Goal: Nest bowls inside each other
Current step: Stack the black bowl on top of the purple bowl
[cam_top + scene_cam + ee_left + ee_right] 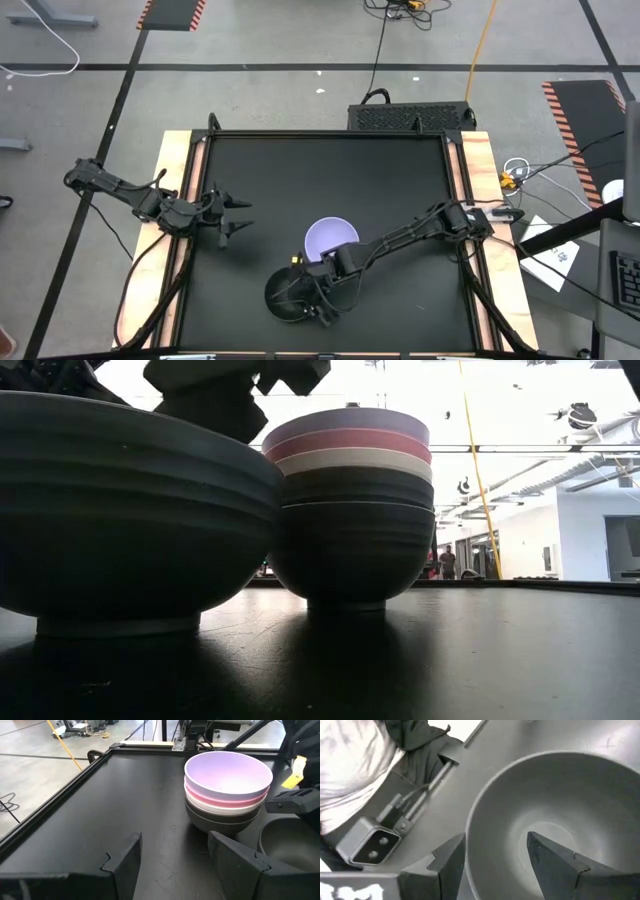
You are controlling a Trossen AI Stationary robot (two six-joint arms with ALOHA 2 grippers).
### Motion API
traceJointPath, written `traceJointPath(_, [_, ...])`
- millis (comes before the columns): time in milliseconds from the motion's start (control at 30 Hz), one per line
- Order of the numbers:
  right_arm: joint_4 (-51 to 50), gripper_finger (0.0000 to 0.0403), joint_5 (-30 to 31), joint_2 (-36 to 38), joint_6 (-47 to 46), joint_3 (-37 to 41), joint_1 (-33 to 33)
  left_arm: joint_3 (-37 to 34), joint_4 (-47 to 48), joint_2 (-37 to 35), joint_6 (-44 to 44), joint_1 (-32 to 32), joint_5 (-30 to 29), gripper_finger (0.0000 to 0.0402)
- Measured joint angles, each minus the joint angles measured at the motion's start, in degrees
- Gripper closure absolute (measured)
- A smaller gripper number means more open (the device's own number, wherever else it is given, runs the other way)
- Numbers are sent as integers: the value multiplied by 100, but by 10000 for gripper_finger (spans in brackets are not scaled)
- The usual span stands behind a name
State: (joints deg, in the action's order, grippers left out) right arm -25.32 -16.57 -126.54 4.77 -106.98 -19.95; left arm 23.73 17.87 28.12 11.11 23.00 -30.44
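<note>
Our right claw sits low over the near edge of the table, its fingers spread apart and straddling the rim of a lone black bowl: one finger reaches down inside the bowl, the other stands just outside its wall. From the right wrist view we cannot tell whether either finger presses on the rim, so we do not call it a grip. That bowl stands upright on the table, and we see nothing inside it.

Just beside it, farther from the near edge, stands the stack of nested bowls. A lavender bowl lies on top, with a pink bowl under it, a white bowl below that, and dark bowls at the bottom. In the low view the lone bowl and the stack look almost touching, but we cannot tell whether they meet.

Our left claw waits near the table's left edge, well apart from the bowls, its fingers parted and nothing between them; it points across the table toward the stack.
</note>
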Motion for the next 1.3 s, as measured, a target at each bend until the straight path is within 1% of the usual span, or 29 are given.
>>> traceJointPath(167, [67,197,-24,7,-109,37,-36,0,0,0,-2,0,46,170])
traceJointPath(333, [-26,197,-475,5,-324,87,-47,0,-4,0,0,0,49,170])
traceJointPath(533, [58,197,-470,-2,-411,341,-70,0,-7,0,3,0,53,170])
traceJointPath(667, [462,197,-436,15,-410,659,-50,0,-15,0,7,0,55,170])
traceJointPath(767, [501,201,-327,-2,-351,782,-28,0,-15,0,9,0,55,170])
traceJointPath(833, [538,215,-165,5,-226,795,-26,0,-15,0,9,0,55,170])
traceJointPath(900, [559,240,-142,12,-132,796,-24,0,-15,0,11,0,55,170])
traceJointPath(967, [604,273,-120,7,-47,800,-26,0,-15,0,9,0,55,170])
traceJointPath(1133, [801,375,-113,7,215,775,-26,0,-15,0,7,0,53,170])
traceJointPath(1167, [811,387,-95,7,276,747,-26,0,-13,0,7,0,53,170])
traceJointPath(1300, [849,392,154,61,441,723,-26,0,-8,-1,9,0,53,170])
